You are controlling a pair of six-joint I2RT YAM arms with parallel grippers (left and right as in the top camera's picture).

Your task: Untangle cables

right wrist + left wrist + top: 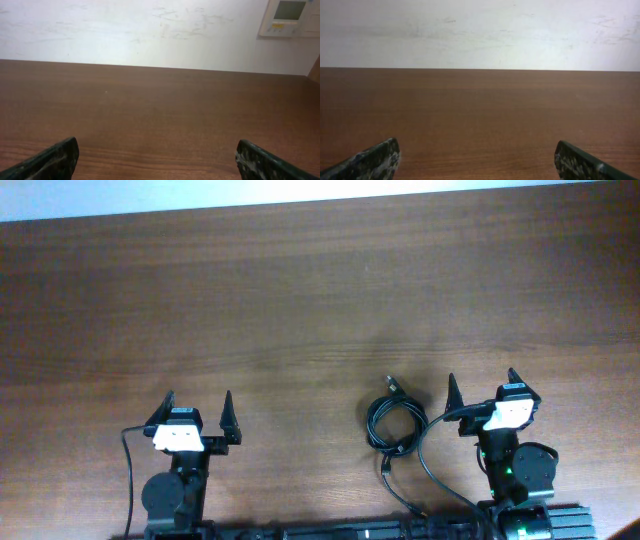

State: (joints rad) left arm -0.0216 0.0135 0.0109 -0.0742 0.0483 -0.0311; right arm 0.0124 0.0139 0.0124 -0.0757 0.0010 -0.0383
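The cables (394, 423) lie as a small bundle of thin black loops on the wooden table (320, 310), with a small plug end at the top and another at the bottom. They sit just left of my right gripper (483, 386), which is open and empty. My left gripper (198, 406) is open and empty, well to the left of the bundle. Neither wrist view shows the cables: the left wrist view (477, 160) and the right wrist view (157, 159) show only bare table between the wide-apart fingertips.
A thicker black wire (432, 470) curves from the right arm base past the bundle's lower right. Another thick wire (127, 470) hangs by the left arm base. A white wall (150, 30) with a wall panel (290, 17) stands beyond the table's far edge.
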